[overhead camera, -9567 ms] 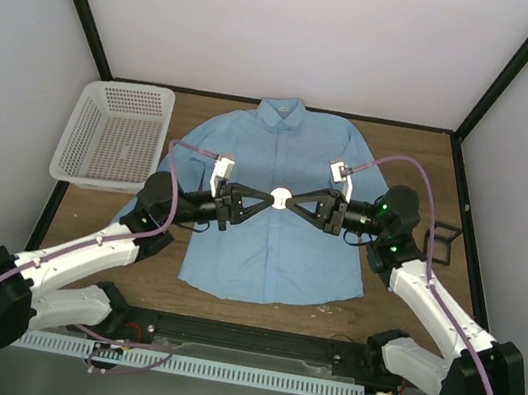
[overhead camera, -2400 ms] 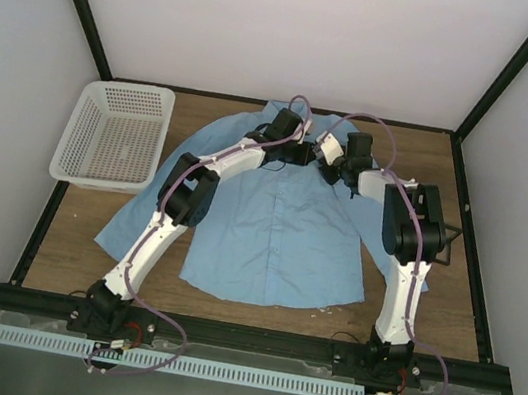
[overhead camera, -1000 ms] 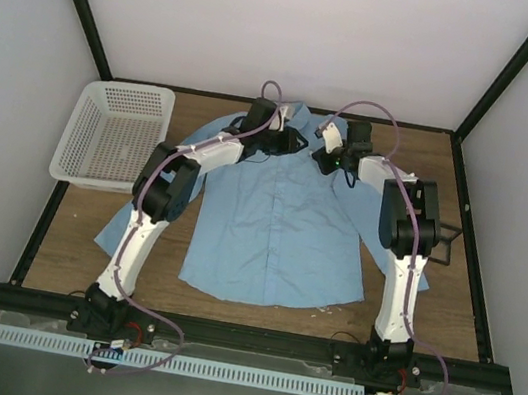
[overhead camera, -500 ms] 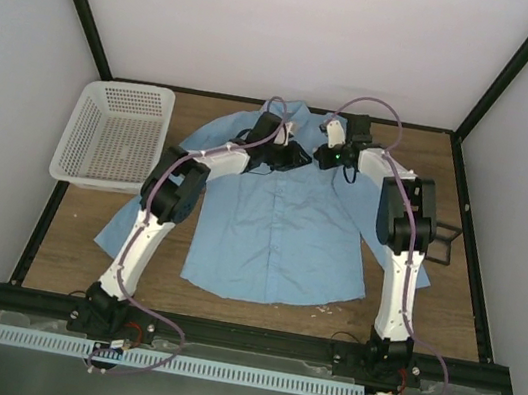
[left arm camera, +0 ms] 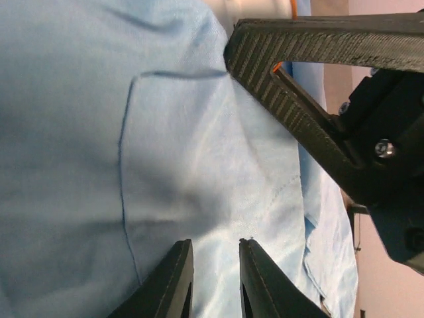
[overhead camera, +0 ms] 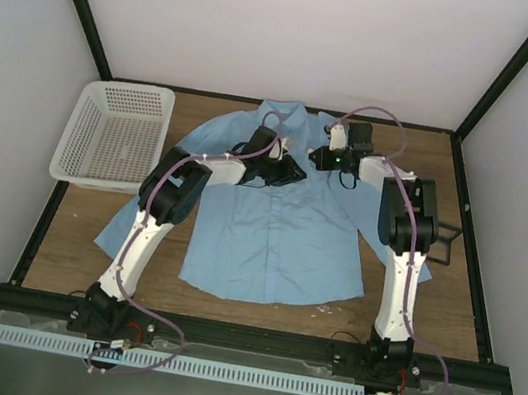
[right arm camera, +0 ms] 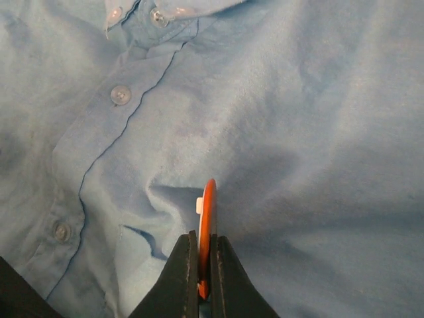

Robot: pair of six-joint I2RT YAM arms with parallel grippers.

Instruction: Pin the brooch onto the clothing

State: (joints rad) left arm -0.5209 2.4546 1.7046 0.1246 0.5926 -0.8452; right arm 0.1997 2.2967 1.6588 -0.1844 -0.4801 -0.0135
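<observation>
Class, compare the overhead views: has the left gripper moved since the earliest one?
Yes. The left gripper has left the middle of the shirt and moved up the picture, to just below its collar.

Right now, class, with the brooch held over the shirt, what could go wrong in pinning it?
1. The right gripper holds the brooch edge-on by its lower rim only; pressing down may twist it or slip it out.
2. The shirt is puckered beside the brooch, so it may catch a fold or sit crooked.
3. The left gripper sits close to the right one; they may collide.
</observation>
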